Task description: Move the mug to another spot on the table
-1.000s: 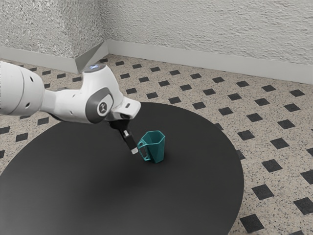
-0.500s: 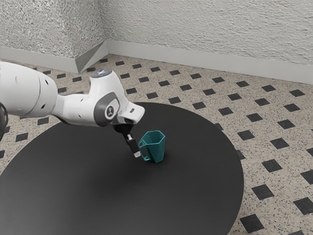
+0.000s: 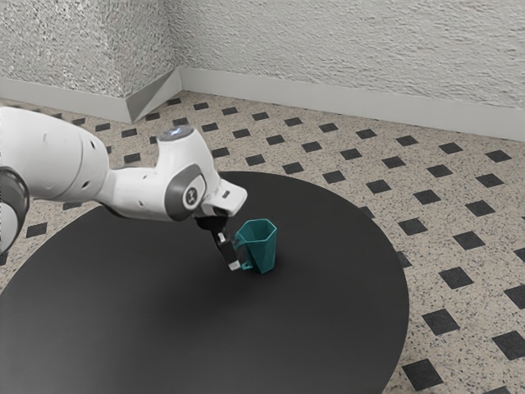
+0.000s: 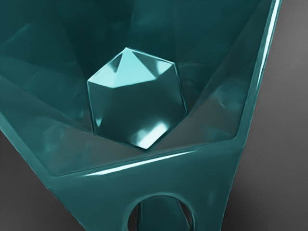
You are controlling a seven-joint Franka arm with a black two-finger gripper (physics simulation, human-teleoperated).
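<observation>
1. Teal faceted mug (image 3: 261, 244) stands upright on the round black table (image 3: 164, 328). Its mouth faces up and its base is flat on the tabletop.
2. The mug's long axis is vertical. The body tapers from a wide angular rim down to a narrower base.
3. The mug's loop handle (image 3: 244, 261) points to the exterior view's left, toward the arm.
4. The mug sits in the table's middle band, somewhat toward the exterior view's right of centre and well in from the edge.
5. White Franka arm (image 3: 131, 193) comes in from the exterior view's left, with the wrist angled down toward the mug.
6. Black two-finger gripper (image 3: 234, 264) is low, just above the tabletop and right at the handle, on the mug's side facing the arm.
7. It overlaps the handle in the exterior view. Whether it is clamped on the handle or spread apart is not readable from either view.
8. The wrist view looks straight down into the mug (image 4: 134, 106). It shows the hexagonal inner floor, sloped glossy walls and the handle loop directly under the hand.
9. Dark tabletop (image 4: 288, 144) shows beside the mug's rim.
10. Beyond the table are the speckled tile floor with black diamonds (image 3: 426, 164) and the rough grey wall (image 3: 328, 41).
</observation>
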